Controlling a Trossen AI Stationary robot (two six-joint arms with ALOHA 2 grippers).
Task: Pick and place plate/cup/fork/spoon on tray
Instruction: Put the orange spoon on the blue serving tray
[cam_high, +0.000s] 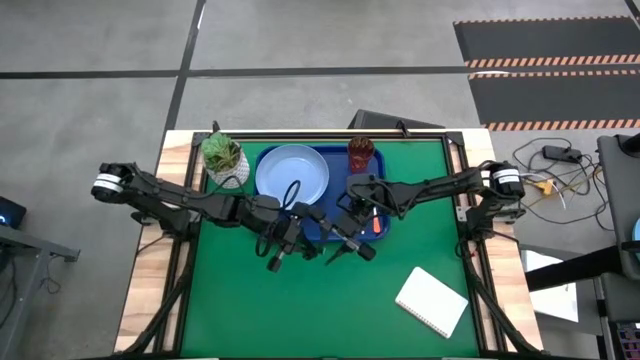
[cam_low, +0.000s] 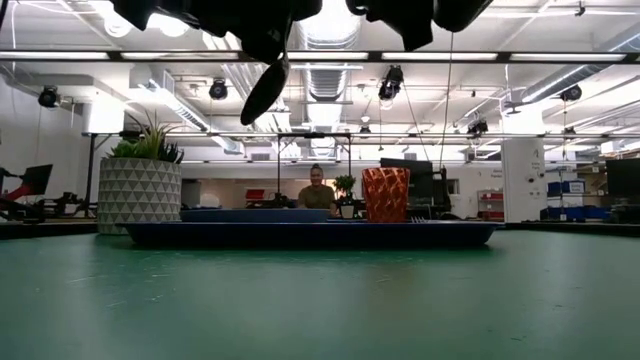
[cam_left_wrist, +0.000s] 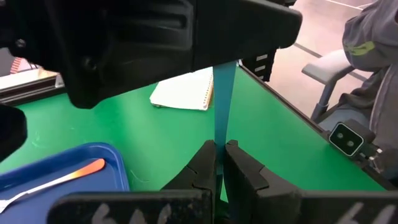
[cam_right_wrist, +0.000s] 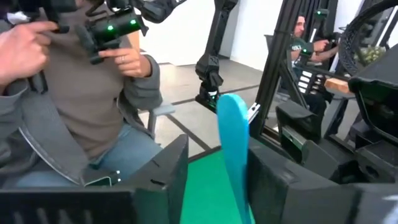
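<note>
The spoon (cam_left_wrist: 222, 99) hangs over the near edge of the tray (cam_high: 335, 180), clenched in my left gripper (cam_left_wrist: 221, 146), with the right gripper (cam_right_wrist: 217, 162) closing around its handle; I'd close right firmly before loosening left, then lower it beside the fork (cam_high: 375, 222).

We saw the table (cam_high: 300, 320), covered in green, carrying the tray (cam_high: 385, 232) toward its far edge, a potted plant (cam_high: 224, 158) just beside it, and a white notepad (cam_high: 431, 301) well apart, nearer the front.
</note>
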